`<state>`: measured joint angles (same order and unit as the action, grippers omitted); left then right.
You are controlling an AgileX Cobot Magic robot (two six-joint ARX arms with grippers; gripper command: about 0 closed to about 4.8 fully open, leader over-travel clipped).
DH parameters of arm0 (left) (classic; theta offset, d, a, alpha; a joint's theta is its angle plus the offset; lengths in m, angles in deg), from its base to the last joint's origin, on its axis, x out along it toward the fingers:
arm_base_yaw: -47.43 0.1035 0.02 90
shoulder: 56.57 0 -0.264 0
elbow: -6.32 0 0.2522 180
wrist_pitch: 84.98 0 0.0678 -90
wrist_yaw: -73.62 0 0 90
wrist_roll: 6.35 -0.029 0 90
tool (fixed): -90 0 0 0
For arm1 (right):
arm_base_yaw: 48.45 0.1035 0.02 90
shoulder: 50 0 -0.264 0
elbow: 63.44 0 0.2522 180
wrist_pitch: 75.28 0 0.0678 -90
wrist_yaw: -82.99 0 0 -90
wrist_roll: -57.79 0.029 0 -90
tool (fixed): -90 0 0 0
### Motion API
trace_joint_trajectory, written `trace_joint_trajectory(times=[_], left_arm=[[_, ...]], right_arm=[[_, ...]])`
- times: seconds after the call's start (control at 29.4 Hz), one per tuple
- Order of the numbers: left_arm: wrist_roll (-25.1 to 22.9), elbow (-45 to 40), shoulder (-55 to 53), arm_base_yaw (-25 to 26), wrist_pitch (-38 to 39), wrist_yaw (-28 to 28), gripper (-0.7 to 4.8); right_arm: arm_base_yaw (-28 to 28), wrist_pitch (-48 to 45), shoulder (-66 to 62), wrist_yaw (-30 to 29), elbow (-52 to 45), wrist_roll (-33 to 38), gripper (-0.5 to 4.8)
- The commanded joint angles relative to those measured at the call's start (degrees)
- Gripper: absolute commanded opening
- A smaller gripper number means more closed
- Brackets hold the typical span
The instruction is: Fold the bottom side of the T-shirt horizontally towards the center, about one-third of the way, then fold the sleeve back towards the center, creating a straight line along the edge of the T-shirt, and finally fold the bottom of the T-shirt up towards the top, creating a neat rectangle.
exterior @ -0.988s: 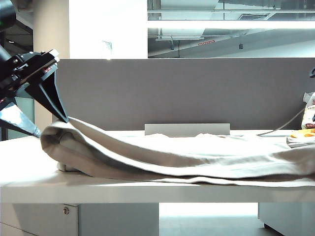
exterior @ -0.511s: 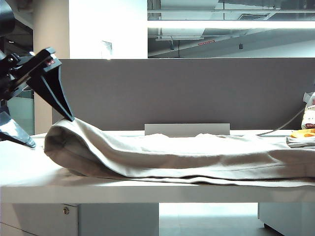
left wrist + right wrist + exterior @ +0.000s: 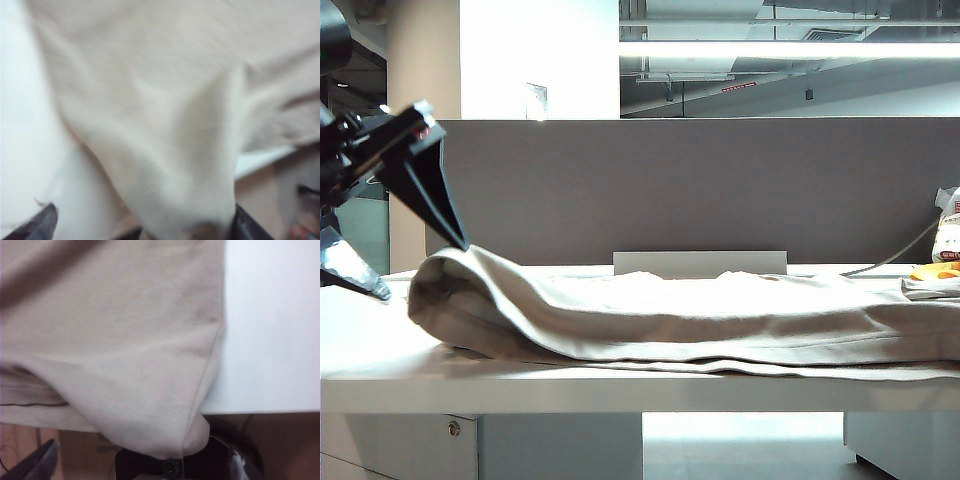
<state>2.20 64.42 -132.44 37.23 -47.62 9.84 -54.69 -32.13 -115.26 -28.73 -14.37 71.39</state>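
The beige T-shirt (image 3: 720, 315) lies folded in layers along the white desk (image 3: 370, 340), with a rounded fold at its left end. My left gripper (image 3: 422, 271) stands open at that end, its upper fingertip touching the fold and its lower one off the cloth. In the left wrist view the T-shirt (image 3: 165, 115) bulges, blurred, between the wide-apart tips of the left gripper (image 3: 142, 227). My right gripper (image 3: 142, 462) is open too, and a loose corner of the T-shirt (image 3: 125, 350) with a stitched edge (image 3: 212, 357) droops between its fingers. It is outside the exterior view.
A grey divider panel (image 3: 700, 185) closes off the back of the desk, with a pale block (image 3: 700, 263) in front of it. A packet (image 3: 950, 230) and an orange item (image 3: 940, 271) sit at the far right. The desk edge (image 3: 260, 410) runs close to my right gripper.
The left gripper's fingers have spread apart and let the shirt's left fold go. The fold has sunk a little onto the desk.
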Motion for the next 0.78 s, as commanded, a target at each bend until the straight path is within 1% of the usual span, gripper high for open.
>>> trace_joint_trajectory(times=[0.03, 0.17, 0.27, 0.31, 0.41, 0.44, 0.51, 0.58, 0.65, 0.68, 0.78], left_arm=[[-0.4, 0.1, -0.8, 0.1, -3.0, -2.3, 4.79], [0.3, 0.1, -2.6, 0.1, -8.0, -1.4, 4.79], [5.6, 0.1, -3.1, 0.1, -13.3, 5.6, 4.79], [8.6, 0.2, -3.1, 0.1, -15.3, 8.8, 4.79], [15.1, 0.2, -3.0, 0.1, -20.4, 16.1, 4.79], [17.1, 0.2, -3.0, 0.1, -21.7, 18.1, 4.79], [18.6, 0.2, -3.0, 0.1, -22.9, 19.6, 4.79], [18.7, 0.2, -3.0, 0.1, -22.3, 19.6, 4.79], [18.5, 0.2, -3.0, 0.2, -18.9, 18.8, 4.79], [17.4, 0.2, -3.0, 0.2, -16.3, 18.2, 4.79], [10.2, 0.2, -3.0, 0.2, -5.7, 13.1, 4.79]], right_arm=[[0.0, -0.6, 0.2, 0.0, 0.2, -0.3, 4.32], [0.0, -0.7, 0.2, -0.1, 0.2, -0.3, 4.33], [0.0, -0.7, 0.2, -0.5, 0.2, -0.3, 4.32], [0.0, -0.7, 0.2, -0.5, 0.2, -0.3, 4.32], [0.0, -0.7, 0.2, -0.8, 0.2, -0.3, 4.32], [0.0, -0.7, 0.2, -1.2, 0.2, -0.3, 4.32], [0.0, -0.7, 0.2, -1.5, 0.2, -0.3, 4.32], [0.0, -0.7, 0.2, -1.7, 0.2, -0.3, 4.32], [0.0, -0.7, 0.2, -2.7, 0.2, -0.3, 4.32], [0.0, -0.7, 0.2, -2.8, 0.2, -0.3, 4.32], [0.0, -0.4, 0.2, -2.6, 0.2, -0.3, 4.32]])
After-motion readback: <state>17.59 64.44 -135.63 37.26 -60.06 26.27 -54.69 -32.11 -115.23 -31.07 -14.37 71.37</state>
